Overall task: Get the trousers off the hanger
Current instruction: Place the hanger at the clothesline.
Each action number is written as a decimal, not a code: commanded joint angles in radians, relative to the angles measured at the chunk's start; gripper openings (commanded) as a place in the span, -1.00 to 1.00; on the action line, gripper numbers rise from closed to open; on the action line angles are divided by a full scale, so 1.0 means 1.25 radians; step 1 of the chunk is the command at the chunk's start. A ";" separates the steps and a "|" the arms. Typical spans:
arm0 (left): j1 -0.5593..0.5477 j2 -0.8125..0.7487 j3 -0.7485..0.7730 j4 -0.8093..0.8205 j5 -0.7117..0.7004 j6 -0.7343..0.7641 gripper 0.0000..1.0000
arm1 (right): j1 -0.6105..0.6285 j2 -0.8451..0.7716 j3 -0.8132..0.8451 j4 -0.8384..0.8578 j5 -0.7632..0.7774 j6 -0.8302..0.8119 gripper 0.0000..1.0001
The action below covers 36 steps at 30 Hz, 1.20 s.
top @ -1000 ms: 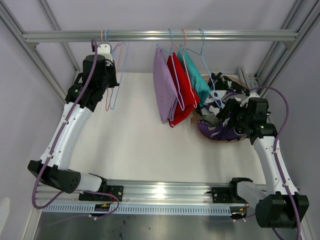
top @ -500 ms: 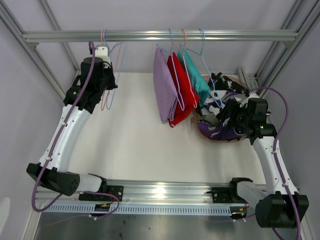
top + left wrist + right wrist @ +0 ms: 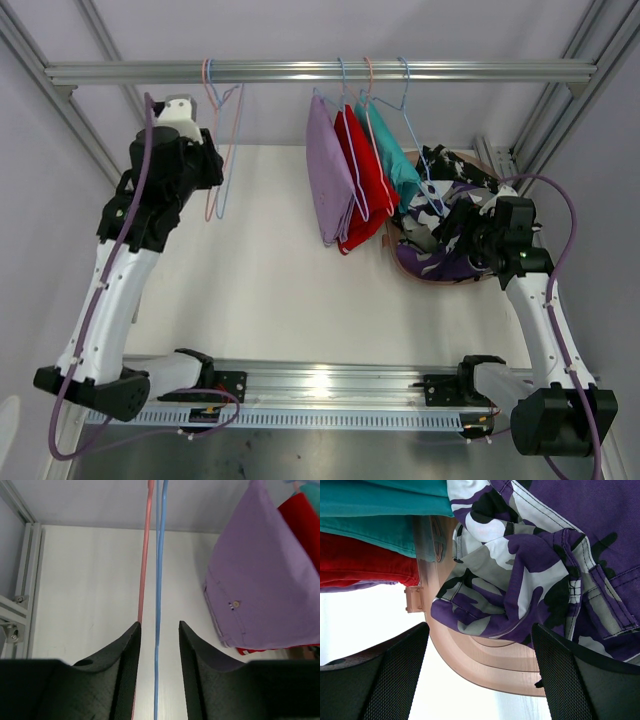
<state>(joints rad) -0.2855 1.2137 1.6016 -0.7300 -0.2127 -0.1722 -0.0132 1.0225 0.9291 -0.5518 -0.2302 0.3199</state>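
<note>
**White table under the rail: pincers and trousers**

White tabletop (image 3: 270, 270) spreads beneath the left gripper (image 3: 159, 645), with a frame post (image 3: 27, 580) at its left. Its jaws are partly apart. The blue hanger wire (image 3: 160, 555) runs lengthwise between them, and the pink wire (image 3: 145, 555) lies along the left finger. The lilac trousers (image 3: 260, 580) hang to its right, long axis vertical. The right gripper (image 3: 480, 675) gapes wide over the purple-and-white trousers (image 3: 520, 580), heaped in a tan basket (image 3: 470, 665).

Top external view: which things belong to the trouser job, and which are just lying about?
Job: plain lilac cloth trousers, plain red cloth trousers, teal cloth trousers, all hanging.
Also job: two bare wire hangers; round tan basket holding purple-and-white patterned trousers.
Lying about: nothing.
</note>
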 commanded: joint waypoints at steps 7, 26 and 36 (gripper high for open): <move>-0.048 -0.170 -0.092 0.160 0.261 -0.142 -0.06 | 0.003 -0.003 -0.011 0.019 -0.013 -0.004 0.76; -0.368 0.147 0.109 0.194 0.106 -0.160 0.06 | 0.008 -0.003 -0.017 0.021 -0.010 -0.004 0.76; -0.399 0.266 0.213 0.171 0.046 -0.146 0.10 | 0.008 -0.006 -0.019 0.025 -0.015 -0.002 0.76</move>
<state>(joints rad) -0.7624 1.5105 1.8030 -0.5041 -0.0952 -0.3656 -0.0078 1.0225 0.9096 -0.5488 -0.2317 0.3202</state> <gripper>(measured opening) 0.546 0.880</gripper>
